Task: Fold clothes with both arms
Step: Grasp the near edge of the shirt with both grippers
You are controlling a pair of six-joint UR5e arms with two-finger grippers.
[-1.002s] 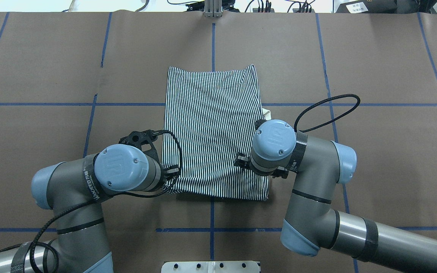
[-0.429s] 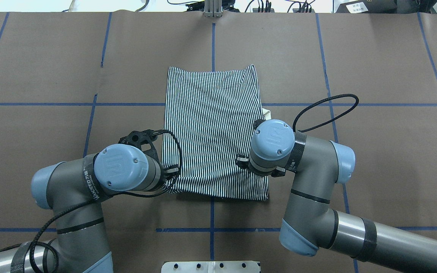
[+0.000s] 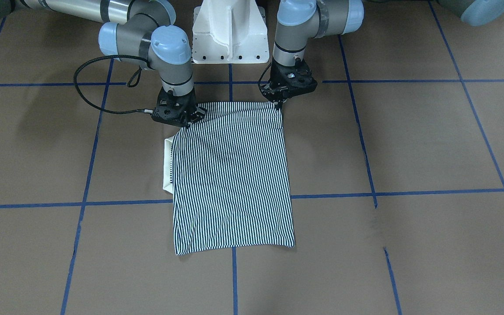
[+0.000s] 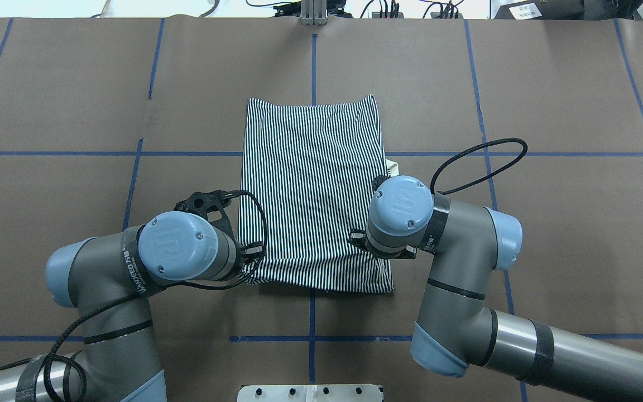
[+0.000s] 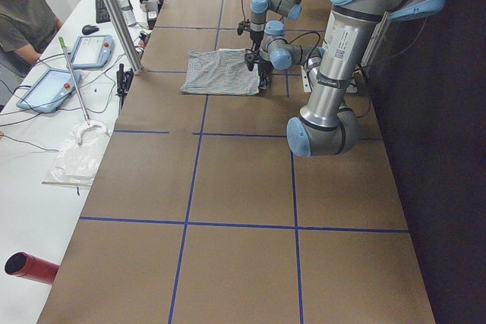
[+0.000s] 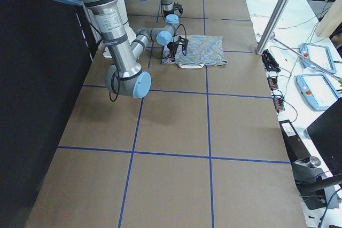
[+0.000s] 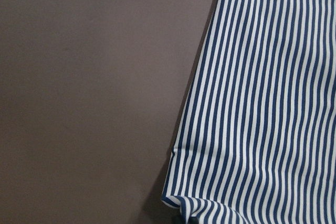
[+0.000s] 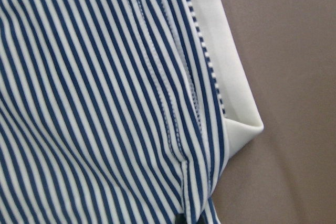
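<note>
The striped polo shirt (image 4: 313,184) lies folded into a tall rectangle in the middle of the table, also seen in the front view (image 3: 230,175). Its cream collar (image 3: 168,164) sticks out from the side edge by my right arm and shows in the right wrist view (image 8: 231,87). My left gripper (image 3: 279,101) pinches the shirt's near corner on its side. My right gripper (image 3: 187,121) pinches the other near corner. Both wrist views show the striped cloth (image 7: 262,103) drawn into the jaws at the bottom edge. In the overhead view both wrists hide the fingers.
The brown table has blue tape grid lines. The white pedestal base (image 3: 230,30) stands just behind the shirt's near edge. A black cable loop (image 4: 483,156) hangs by the right wrist. A metal post (image 4: 313,14) stands at the far edge. An operator (image 5: 26,20) sits beside the table.
The right gripper has lowered slightly and closed on the shirt's near right corner. The left arm has hardly moved.
</note>
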